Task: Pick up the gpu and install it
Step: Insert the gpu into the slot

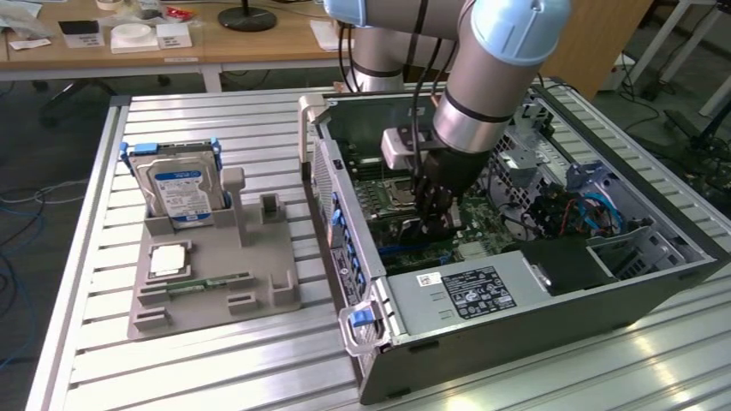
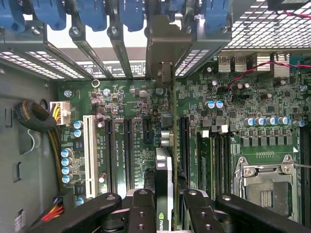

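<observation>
Item: gpu [image 2: 163, 167], edge-on and upright inside the open computer case [image 1: 514, 342], low over the motherboard [image 2: 131, 104], silver bracket [image 2: 163, 53] toward the rear slot openings
Holder: gripper [image 2: 167, 206], clamped on the gpu, one finger against each face; the gpu runs out ahead of the fingertips
Step, as judged: seating
Handling note: keep it vertical, contact edge parallel to the long black slot [image 2: 183, 141], bracket lined with its opening, pressure straight and even

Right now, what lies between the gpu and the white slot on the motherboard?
Wrist view: two long black slots, then a short black slot nearest the gpu.
</observation>
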Controlling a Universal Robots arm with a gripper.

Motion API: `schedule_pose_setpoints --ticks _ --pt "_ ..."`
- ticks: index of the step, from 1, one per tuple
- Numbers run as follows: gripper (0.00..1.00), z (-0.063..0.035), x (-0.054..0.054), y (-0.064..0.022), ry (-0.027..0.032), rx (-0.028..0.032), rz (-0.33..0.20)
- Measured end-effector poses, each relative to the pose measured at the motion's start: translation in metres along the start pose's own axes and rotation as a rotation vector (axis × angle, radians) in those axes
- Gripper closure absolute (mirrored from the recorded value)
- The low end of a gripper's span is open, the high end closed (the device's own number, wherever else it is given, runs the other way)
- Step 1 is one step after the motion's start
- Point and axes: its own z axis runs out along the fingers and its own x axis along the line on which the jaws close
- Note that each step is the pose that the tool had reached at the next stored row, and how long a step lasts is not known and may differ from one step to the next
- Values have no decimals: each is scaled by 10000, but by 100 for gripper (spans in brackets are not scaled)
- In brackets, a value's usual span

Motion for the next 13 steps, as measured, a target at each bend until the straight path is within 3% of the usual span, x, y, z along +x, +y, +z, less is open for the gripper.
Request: schedule_pose_setpoints --ticks 13 --pt "73 -2 0 6 -2 9 -3"
